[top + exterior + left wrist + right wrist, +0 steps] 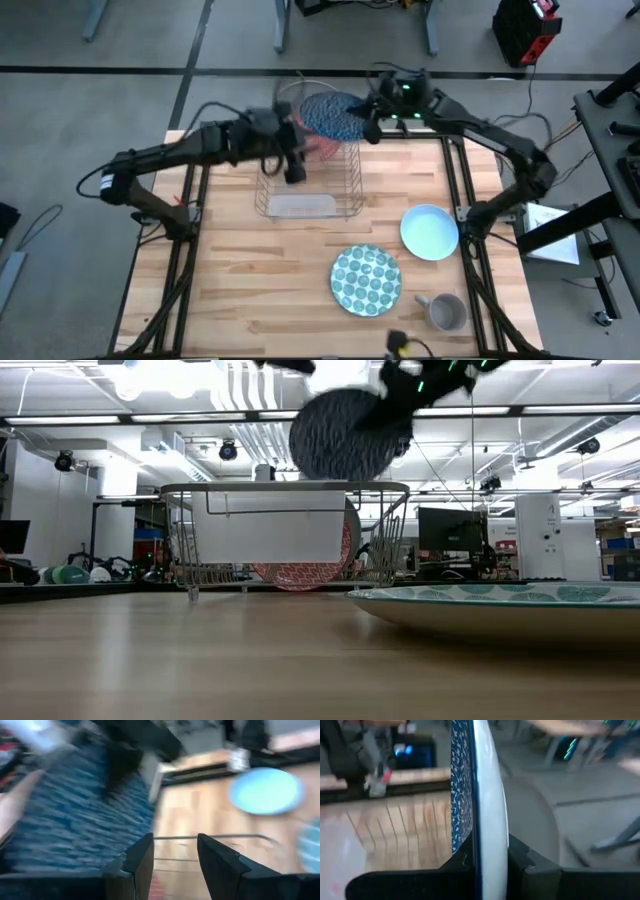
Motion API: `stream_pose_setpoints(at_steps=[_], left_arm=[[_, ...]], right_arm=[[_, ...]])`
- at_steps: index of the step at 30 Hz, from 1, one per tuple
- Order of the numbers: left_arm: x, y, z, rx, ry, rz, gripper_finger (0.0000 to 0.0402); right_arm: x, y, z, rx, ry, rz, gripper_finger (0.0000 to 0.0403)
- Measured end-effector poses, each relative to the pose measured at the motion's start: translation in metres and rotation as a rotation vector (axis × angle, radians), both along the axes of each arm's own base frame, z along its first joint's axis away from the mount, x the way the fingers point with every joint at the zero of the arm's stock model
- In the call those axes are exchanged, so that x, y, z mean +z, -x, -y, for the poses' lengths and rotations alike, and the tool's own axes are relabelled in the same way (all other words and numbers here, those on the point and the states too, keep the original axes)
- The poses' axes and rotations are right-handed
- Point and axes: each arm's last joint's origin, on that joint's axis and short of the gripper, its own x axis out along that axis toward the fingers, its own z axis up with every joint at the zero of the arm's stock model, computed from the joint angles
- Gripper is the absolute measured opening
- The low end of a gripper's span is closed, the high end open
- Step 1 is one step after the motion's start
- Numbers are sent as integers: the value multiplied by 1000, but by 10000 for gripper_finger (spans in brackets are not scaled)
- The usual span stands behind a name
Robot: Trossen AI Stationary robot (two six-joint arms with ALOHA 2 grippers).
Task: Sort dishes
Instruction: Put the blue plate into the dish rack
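the right claw (372,112) is clamped on the rim of the blue plate (331,114), holding it in the air over the far end of the rack (305,175); the right wrist view shows the plate (479,795) edge-on between the two fingers, patterned face to one side and white back to the other. in the low view that plate (345,434) hangs above the rack's (290,530) top wire, clear of it. the left claw (294,168) hovers over the rack's left part, just beside the blue plate, its fingers (140,860) apart with nothing between them. the red plate (305,565) stands on edge inside the rack, toward its far end, partly hidden by a pale panel on the rack's near side. the teal patterned plate (366,280) lies flat on the counter (240,290) near the front, right of centre. the light-blue plate (430,231) lies flat to its right and farther back, close but apart. a grey mug (446,311) sits near the front right corner, just right of the teal plate.
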Motion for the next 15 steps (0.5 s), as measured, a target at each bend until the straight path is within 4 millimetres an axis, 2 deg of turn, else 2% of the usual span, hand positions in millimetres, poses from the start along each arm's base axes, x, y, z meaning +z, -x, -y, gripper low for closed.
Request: stream_pose_setpoints(at_steps=[4, 10, 15], left_arm=[[-13, 21, -34, 10, -17, 127, 141], [-26, 43, -56, -9, -44, 263, 141], [-26, 54, -65, 27, -81, 288, 141]], right_arm=[[-33, -20, 18, 92, -22, -31, 25], [-58, -39, 31, 100, 55, -54, 25], [-51, -45, 39, 100, 126, 49, 25]])
